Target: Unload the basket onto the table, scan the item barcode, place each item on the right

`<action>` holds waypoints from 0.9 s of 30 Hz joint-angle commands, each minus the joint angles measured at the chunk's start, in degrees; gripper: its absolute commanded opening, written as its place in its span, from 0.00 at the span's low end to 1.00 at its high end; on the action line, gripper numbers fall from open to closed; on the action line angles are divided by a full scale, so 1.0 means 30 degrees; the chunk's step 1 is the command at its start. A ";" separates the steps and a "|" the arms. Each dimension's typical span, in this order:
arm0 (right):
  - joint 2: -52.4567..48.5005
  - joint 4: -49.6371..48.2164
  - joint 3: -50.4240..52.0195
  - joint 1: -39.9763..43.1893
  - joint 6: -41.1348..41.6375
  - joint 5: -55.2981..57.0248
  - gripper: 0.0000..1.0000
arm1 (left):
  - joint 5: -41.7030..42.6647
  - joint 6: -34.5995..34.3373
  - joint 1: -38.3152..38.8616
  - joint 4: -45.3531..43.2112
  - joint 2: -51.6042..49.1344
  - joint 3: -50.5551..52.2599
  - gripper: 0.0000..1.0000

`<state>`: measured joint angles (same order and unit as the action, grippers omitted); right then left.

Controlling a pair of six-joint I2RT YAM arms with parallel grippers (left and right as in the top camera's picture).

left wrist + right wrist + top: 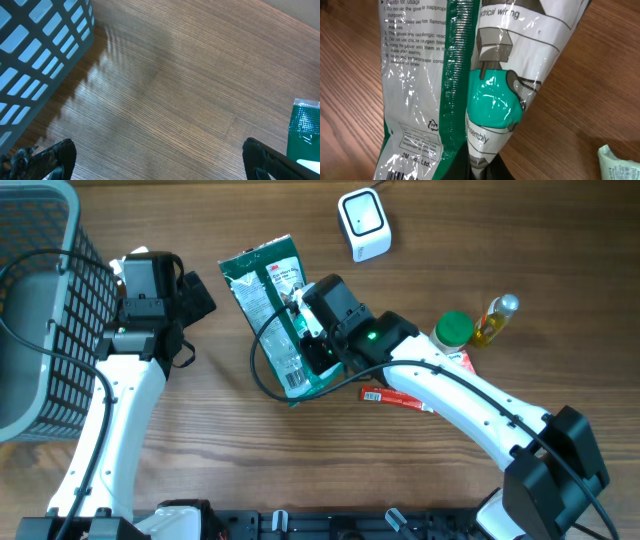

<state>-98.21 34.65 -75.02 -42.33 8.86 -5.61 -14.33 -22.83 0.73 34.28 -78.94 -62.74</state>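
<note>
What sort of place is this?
Probably a mock shop checkout on a wooden table: a white scanner, a grey basket and a green packet of goods.

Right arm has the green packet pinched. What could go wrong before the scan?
The right tool is shut on only one end of the creased, glossy packet; it could sag or slip when carried. The barcode sits by that pinched end, so the tool or glare may hide it from the scanner. The right arm lies close to the green-capped jar and could knock it.
</note>
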 commanded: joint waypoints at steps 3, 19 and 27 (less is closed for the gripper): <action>-0.0015 -0.0087 0.0022 0.0087 0.0597 -0.2390 0.04 | -0.0240 0.0015 -0.0073 -0.0066 0.0007 -0.0080 1.00; -0.0015 -0.4896 0.0022 0.2637 0.0073 -1.5176 0.04 | 1.5846 -0.0044 -0.0087 -0.1494 0.1661 -0.0087 0.62; -0.0015 -0.5217 0.0015 0.4568 0.0051 -1.8178 0.52 | 1.7843 -0.0051 -0.0940 -0.1953 0.1676 -0.0095 0.04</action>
<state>-98.26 20.01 -74.98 -32.12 9.67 -51.27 32.91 -23.22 -0.12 29.30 -74.50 -62.74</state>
